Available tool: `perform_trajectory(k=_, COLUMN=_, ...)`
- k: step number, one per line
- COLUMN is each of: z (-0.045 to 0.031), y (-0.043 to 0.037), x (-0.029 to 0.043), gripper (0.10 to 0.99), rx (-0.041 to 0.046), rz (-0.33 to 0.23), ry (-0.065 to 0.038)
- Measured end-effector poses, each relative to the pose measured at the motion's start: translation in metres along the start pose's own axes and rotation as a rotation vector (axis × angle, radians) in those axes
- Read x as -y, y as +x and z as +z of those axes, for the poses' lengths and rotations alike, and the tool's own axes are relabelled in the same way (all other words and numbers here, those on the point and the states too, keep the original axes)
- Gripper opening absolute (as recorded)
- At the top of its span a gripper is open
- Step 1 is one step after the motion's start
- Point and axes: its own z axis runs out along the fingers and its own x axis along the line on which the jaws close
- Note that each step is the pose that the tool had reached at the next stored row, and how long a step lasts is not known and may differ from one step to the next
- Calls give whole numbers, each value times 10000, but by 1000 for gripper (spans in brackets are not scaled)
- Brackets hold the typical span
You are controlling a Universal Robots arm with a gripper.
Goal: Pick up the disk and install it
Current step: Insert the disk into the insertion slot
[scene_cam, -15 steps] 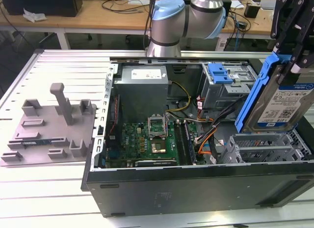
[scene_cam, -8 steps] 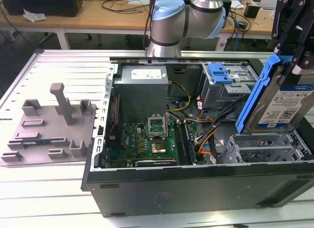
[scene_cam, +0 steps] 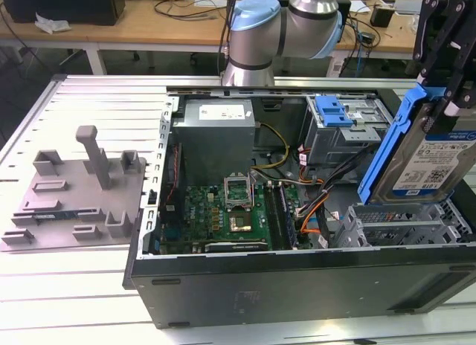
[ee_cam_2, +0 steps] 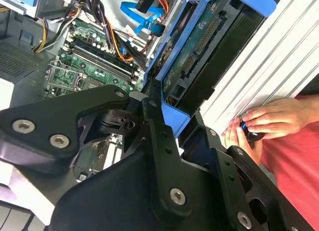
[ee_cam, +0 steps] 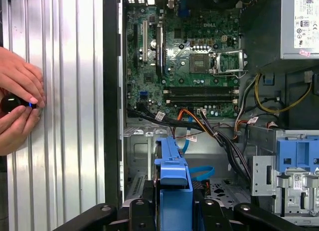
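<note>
Fingers (ee_cam_2: 160, 141): black linkages, closest to lens in both wrist views; closed on the disk (scene_cam: 425, 148), gripping its blue carrier (ee_cam: 173, 183) from both sides.
Disk: held in the air, on edge & tilted, label side twd the exterior cam; silver body, blue-and-white label; over the end of the case (scene_cam: 297, 289) at the exterior view's right, not seated in a bay.
Carrier: bright blue plastic frame round the disk; in the first wrist view its end sticks out betw. the fingers, pointing into the case.
Arm (scene_cam: 282, 21): silver w/ light-blue joint caps, behind the case.
Case: black PC tower lying on its side, side panel off, innards open.
Drive bay (scene_cam: 405, 224): grey metal cage just below the held disk; the two apart.
Motherboard (scene_cam: 223, 215): green, mid case; CPU socket frame flipped up.
PSU (scene_cam: 216, 129): big grey box at far side of case.
Latch box (scene_cam: 338, 122): grey metal box w/ blue plastic latch, beside PSU twd the exterior view's right.
Cables (ee_cam: 199, 121): orange, black & blue bundle betw. motherboard & bays.
Fixture (scene_cam: 74, 189): grey moulded tray w/ posts, on the table (scene_cam: 104, 100) at the exterior view's left of the case.
Table: ribbed metal slats; carries case & fixture.
Hands (ee_cam: 20, 104): person's two hands on the table beside the case, pinching a small dark object w/ a blue spot; red garment (ee_cam_2: 299, 171) next to them.
</note>
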Motion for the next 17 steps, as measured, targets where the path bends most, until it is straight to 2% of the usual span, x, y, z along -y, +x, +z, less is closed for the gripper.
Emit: perform_trajectory(k=17, z=39, y=4, x=13, gripper=369, rx=13, rz=-108, ry=9)
